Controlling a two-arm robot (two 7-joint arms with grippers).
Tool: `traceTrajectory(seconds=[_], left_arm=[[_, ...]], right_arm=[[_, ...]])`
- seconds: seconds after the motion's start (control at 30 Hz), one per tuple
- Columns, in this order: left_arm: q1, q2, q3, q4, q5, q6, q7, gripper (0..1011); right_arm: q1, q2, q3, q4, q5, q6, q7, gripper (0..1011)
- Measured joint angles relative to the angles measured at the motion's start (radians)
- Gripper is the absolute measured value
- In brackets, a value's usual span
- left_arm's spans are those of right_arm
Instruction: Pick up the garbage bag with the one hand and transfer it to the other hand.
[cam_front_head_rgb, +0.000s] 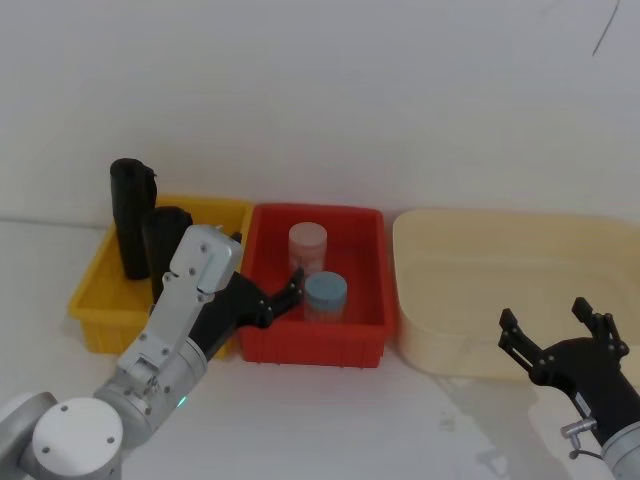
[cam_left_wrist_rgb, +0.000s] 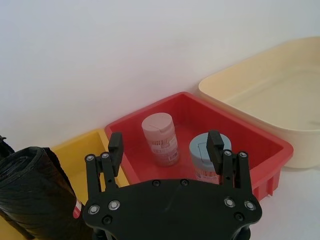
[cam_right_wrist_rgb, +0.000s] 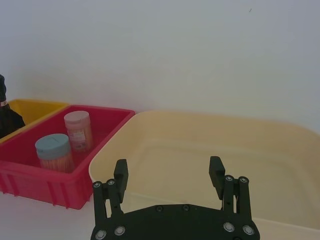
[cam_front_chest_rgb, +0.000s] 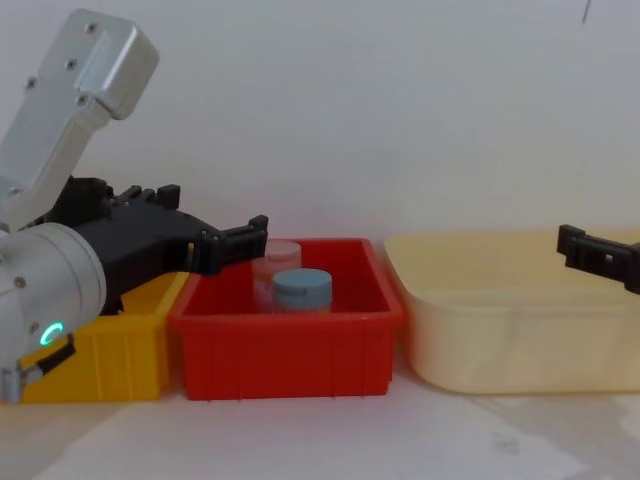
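While upright, garbage bag (cam_left_wrist_rgb: 35, 192) in bin (cam_left_wrist_rgb: 80, 150).

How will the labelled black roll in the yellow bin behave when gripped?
The garbage bag looks glossy, so it may slip. Its wrinkled plastic layers probably give under a squeeze. Slim and standing upright in the yellow bin, it could tip if nudged.

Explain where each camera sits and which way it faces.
Head: high, looking down into red bin; left claw and right claw show.
Chest: low, facing that bin's side; left arm looms large.
Left wrist: behind the open left claw, facing red bin and garbage bag.
Right wrist: behind the open right claw, facing cream tub.
Both wrist views share the blue-lidded jar.
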Motion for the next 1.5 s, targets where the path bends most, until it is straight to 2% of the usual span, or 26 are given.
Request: traceTrajectory(seconds=[1.5], left_arm=[[0.0,0.0,0.0,0.0,0.0,0.0,0.0,1000]], right_arm=[[0.0,0.0,0.0,0.0,0.0,0.0,0.0,1000]])
